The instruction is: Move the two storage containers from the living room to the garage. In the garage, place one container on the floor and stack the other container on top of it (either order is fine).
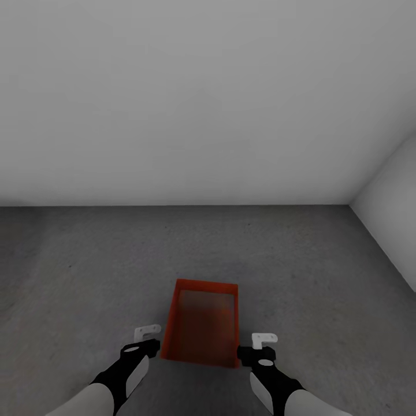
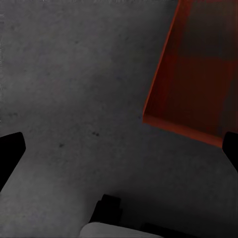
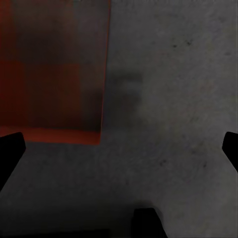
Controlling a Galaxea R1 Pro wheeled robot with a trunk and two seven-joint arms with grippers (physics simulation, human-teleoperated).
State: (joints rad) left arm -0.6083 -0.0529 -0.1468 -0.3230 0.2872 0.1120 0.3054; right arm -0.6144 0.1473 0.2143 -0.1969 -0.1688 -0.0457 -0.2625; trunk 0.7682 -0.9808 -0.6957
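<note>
1. one red-orange storage container [image 1: 202, 329] sat on the dark grey concrete floor [image 1: 75, 271] of the garage, open top up, long axis running from 6 toward 12 o'clock in the head view.
2. it lay low and centre, at about 6 o'clock of the head view, between the two arms.
3. left gripper [image 1: 145, 340] hovered just beside the container's near left corner, at its 8 o'clock; contact could not be judged from the head view.
4. left wrist view: both dark fingers [image 2: 11, 153] stood wide apart at the frame's edges, mostly bare floor between them, the container's near corner reaching into the right part of the gap. nothing gripped.
5. right gripper [image 1: 259, 345] sat just beside the container's near right corner, at its 4 o'clock.
6. right wrist view: fingers [image 3: 10, 153] spread wide, the container's [image 3: 52, 69] corner reaching partway into the span, the rest grey floor. not clamped on it.
7. a soft shadow lay on the floor next to the container wall in the right wrist view.
8. white wall [image 1: 202, 98] ran across at 12 o'clock; a second white wall [image 1: 393, 214] met it at about 2 o'clock, forming a corner.
9. container interior looked dark, contents not discernible.
</note>
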